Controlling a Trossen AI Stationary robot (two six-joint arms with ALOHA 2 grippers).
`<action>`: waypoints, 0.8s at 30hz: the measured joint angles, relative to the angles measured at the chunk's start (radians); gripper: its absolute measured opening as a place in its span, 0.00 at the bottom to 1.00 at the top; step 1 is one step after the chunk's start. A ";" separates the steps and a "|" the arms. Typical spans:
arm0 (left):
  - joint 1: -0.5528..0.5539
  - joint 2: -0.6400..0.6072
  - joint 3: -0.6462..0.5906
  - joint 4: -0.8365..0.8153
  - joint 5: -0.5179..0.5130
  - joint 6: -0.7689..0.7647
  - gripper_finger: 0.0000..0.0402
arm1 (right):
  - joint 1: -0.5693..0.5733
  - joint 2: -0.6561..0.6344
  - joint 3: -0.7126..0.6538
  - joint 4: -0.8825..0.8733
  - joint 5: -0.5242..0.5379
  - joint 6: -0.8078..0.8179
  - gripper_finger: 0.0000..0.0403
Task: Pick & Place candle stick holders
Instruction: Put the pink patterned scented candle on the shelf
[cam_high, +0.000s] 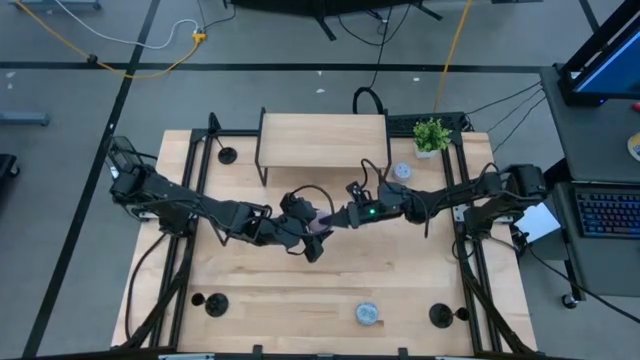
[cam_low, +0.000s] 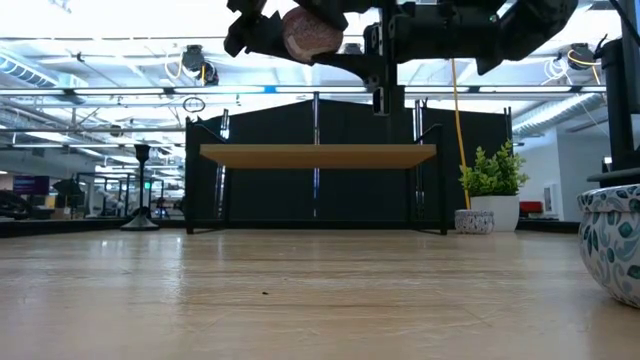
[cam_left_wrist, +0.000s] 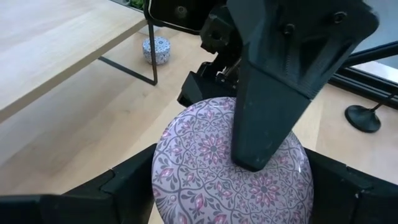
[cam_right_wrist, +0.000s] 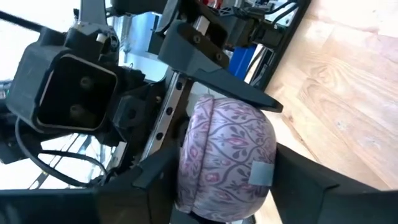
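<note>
A round tin (cam_left_wrist: 205, 168) with a pink and purple flower pattern hangs high over the table's middle, and both grippers are shut on it. My left gripper (cam_high: 314, 232) comes at it from the table's left, my right gripper (cam_high: 337, 217) from the right. The low view shows the tin (cam_low: 312, 32) far above the tabletop. The black candle stick holders stand untouched on their round bases: one at the far left (cam_high: 228, 155), one at the near left (cam_high: 210, 303), one at the near right (cam_high: 440, 316). My left gripper pinches the tin's round side wall (cam_left_wrist: 160, 180) between its two fingers, which slant down from the table's left. The tin is lifted clear of the table. My right gripper has one finger (cam_left_wrist: 261, 124) laid on the tin's patterned lid (cam_left_wrist: 224, 143). The other finger is hidden behind the tin. In the right wrist view its fingers flank the tin (cam_right_wrist: 227, 155) on two opposite sides, coming level from the table's right.
A low wooden shelf (cam_high: 323, 140) on black legs stands at the far middle, with a small potted plant (cam_high: 432, 135) to its right. Blue-and-white tins sit by the shelf's right end (cam_high: 402, 172) and near the front edge (cam_high: 367, 314). A blue-patterned pot (cam_low: 615, 240) stands close to the low camera.
</note>
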 joint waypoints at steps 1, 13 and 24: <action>0.000 0.000 0.000 0.001 -0.001 0.001 0.79 | 0.000 0.000 0.000 0.000 0.000 0.002 0.48; 0.000 0.000 0.000 0.007 0.048 -0.024 0.83 | 0.000 0.000 0.000 0.000 -0.007 -0.032 0.45; 0.002 -0.009 0.000 -0.113 0.106 0.021 0.87 | 0.000 0.000 -0.001 0.000 -0.010 -0.034 0.44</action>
